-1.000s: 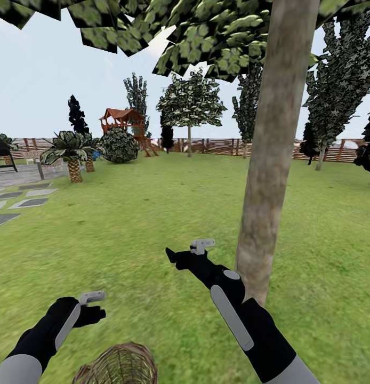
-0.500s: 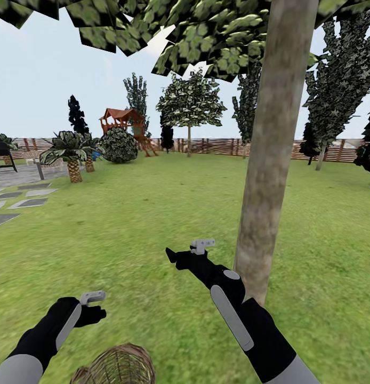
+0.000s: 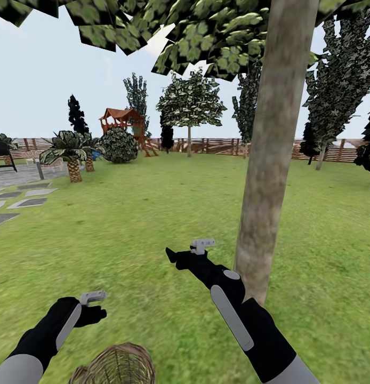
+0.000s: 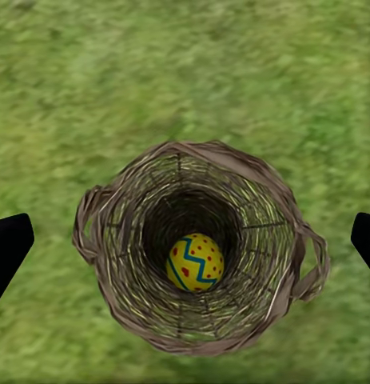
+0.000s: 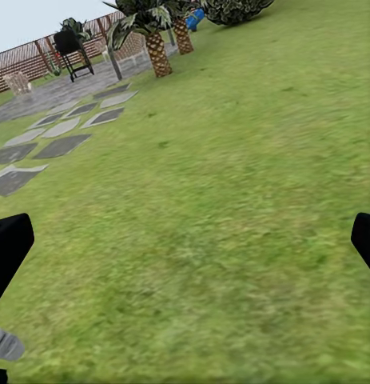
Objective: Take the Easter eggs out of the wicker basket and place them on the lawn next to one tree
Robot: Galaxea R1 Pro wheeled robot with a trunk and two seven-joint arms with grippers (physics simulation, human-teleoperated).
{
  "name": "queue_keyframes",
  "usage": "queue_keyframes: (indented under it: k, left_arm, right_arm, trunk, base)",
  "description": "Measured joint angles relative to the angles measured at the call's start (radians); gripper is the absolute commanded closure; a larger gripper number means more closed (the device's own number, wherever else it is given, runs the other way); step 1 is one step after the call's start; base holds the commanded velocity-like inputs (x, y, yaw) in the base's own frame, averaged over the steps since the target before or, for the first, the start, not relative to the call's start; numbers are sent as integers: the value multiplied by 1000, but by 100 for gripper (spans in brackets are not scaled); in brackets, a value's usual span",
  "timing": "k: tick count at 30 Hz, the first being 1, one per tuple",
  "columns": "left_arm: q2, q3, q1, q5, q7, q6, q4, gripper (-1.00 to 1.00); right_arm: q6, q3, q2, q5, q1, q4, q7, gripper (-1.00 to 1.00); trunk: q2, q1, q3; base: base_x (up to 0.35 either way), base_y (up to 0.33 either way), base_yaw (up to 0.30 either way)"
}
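Note:
The wicker basket [image 3: 113, 365] stands on the lawn [image 3: 153, 224] at the bottom edge of the head view. From the left wrist view I look straight down into the basket [image 4: 97, 232], where one yellow Easter egg [image 4: 195, 262] with red dots and a blue zigzag lies on its bottom. My left gripper [image 4: 185, 244] hangs open above it, fingertips wide apart and nothing held. My right gripper [image 3: 171, 255] is stretched forward just left of the tree [image 3: 270, 160], open and empty over bare grass [image 5: 200, 240].
The thick grey-tan trunk rises close on my right. Grey paving slabs [image 3: 25, 202] and a black grill [image 3: 2, 154] lie far left, with short palms [image 3: 73, 154], a round bush [image 3: 119, 145] and a red-roofed playhouse [image 3: 123, 120] beyond. A slat fence [image 3: 222, 145] rings the yard.
Almost nothing: the basket sits a touch further left in the head view, and both arms hold their poses.

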State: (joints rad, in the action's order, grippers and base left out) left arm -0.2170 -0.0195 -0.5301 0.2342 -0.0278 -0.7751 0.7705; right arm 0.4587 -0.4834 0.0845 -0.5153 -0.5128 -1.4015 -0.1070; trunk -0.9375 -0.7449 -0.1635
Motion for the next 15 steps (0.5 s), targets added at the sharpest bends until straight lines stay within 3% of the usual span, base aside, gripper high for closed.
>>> queue_keyframes:
  k: [15]
  left_arm:
    - [-1, -2, 0, -4, 3, -1, -2, -100]
  right_arm:
    - [-1, 4, 0, 1, 0, -2, 0, -100]
  trunk:
    - [-105, -58, -47]
  base:
    - [0, 0, 0]
